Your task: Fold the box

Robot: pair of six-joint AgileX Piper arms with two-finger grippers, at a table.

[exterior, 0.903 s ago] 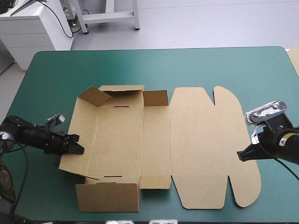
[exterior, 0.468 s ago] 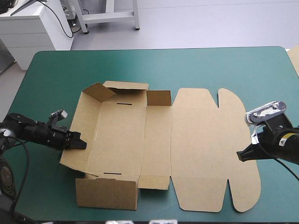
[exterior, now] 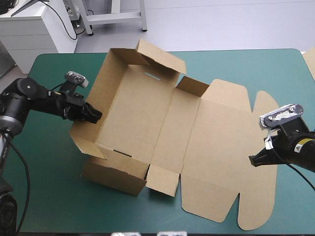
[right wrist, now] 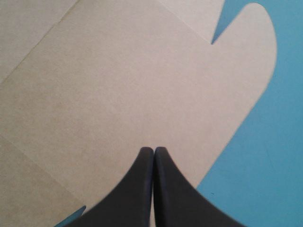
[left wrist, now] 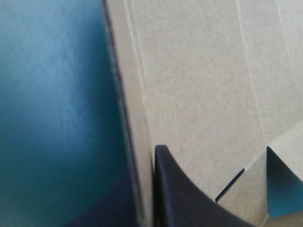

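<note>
The left fingers (left wrist: 184, 194) are being clenched on the raised end wall (exterior: 101, 88) of the box (exterior: 142, 118), one finger inside and one outside. The right fingers (right wrist: 139, 189) are being pressed together, empty, over the flat lid (right wrist: 118, 85) well below them. Between both, the box is being lifted askew by its left side over the teal-green bench (exterior: 54, 182). If this wall is being pulled too hard, the board may be torn or creased, or the lid may be dragged away from under the right fingers.
</note>
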